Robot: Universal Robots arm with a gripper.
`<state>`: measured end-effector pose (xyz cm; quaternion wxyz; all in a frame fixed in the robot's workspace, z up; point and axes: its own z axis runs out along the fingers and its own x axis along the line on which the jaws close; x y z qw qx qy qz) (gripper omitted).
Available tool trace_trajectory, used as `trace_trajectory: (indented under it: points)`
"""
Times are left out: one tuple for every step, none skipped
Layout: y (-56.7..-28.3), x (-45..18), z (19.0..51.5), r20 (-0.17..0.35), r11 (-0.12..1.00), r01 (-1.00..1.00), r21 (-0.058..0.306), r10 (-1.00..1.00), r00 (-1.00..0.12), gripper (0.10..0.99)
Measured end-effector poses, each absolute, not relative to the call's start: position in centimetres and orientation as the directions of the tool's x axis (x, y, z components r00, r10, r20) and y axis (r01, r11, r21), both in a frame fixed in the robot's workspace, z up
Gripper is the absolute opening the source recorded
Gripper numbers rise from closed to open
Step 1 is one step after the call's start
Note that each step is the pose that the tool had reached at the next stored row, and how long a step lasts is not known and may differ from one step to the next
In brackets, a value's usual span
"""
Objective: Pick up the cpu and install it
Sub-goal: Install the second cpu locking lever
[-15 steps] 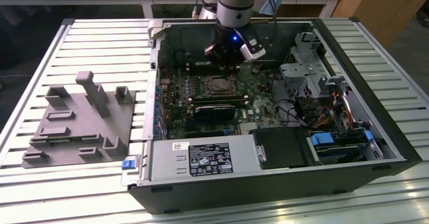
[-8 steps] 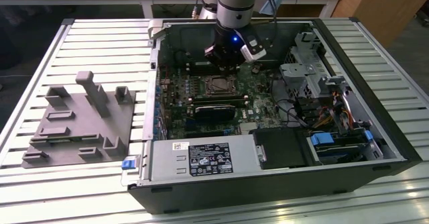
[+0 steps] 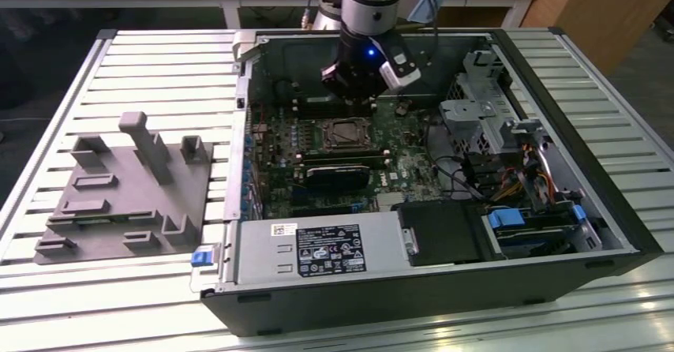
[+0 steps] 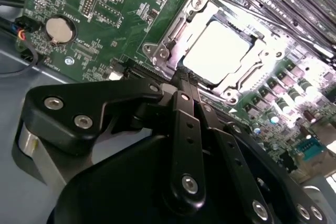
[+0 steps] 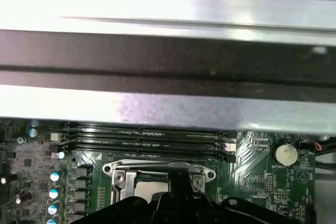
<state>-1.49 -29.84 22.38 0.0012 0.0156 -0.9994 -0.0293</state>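
**Gripper shut at the socket, CPU seated**

Nearest the lens in the second wrist view: black jointed metal gripper, fingers pressed together, nothing pinched between them. Fingertips down at the near edge of the silvery metal socket frame, apparently touching it or just above (cannot tell which).

Just beyond the fingertips: the cpu, a small flat square chip with a bright silvery top, lying flat inside that frame on the green circuit board. Apart from the fingers, not gripped. Off to one side of the gripper, near but not touching: round silver coin battery.

In the first wrist view, same gripper over the frame, with part of the cpu bright beside the fingers. Past the socket from the gripper: long dark memory sticks lying in parallel rows. Coin battery again off to the side.

In the exterior view, gripper hanging from the grey arm inside the open black computer case, at the far edge of the socket, with the cpu just in front of the fingertips. Well apart from the gripper, outside the case at the exterior view's left: large grey plastic fixture plate with upright blocks, resting on the slatted aluminium table.
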Motion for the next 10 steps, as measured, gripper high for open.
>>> trace_trajectory:
  points:
    - [-29.9, -1.5, 22.4, 0.001, 0.998, -0.031, 0.059, -0.031, -1.000, 0.106]
    - [-29.9, -1.5, 22.4, 0.001, 0.998, -0.031, 0.059, -0.031, -1.000, 0.106]
    - [-30.0, -1.5, 22.4, 0.001, 0.998, -0.031, 0.059, -0.031, -1.000, 0.106]
    - [-30.1, -1.5, 22.4, 0.001, 0.998, -0.031, 0.059, -0.031, -1.000, 0.106]
    - [-30.2, -1.5, 22.4, 0.001, 0.998, -0.031, 0.059, -0.031, -1.000, 0.106]
    - [-30.3, -1.5, 22.4, 0.001, 0.998, -0.031, 0.059, -0.031, -1.000, 0.106]
    - [-30.4, -1.5, 22.4, 0.001, 0.998, -0.031, 0.059, -0.031, -1.000, 0.106]
    - [-30.6, -1.5, 22.4, 0.001, 0.998, -0.031, 0.059, -0.031, -1.000, 0.106]
    - [-30.7, -1.5, 22.4, 0.001, 0.998, -0.031, 0.059, -0.031, -1.000, 0.106]
    - [-30.9, -1.5, 22.4, 0.001, 0.998, -0.031, 0.059, -0.031, -1.000, 0.106]
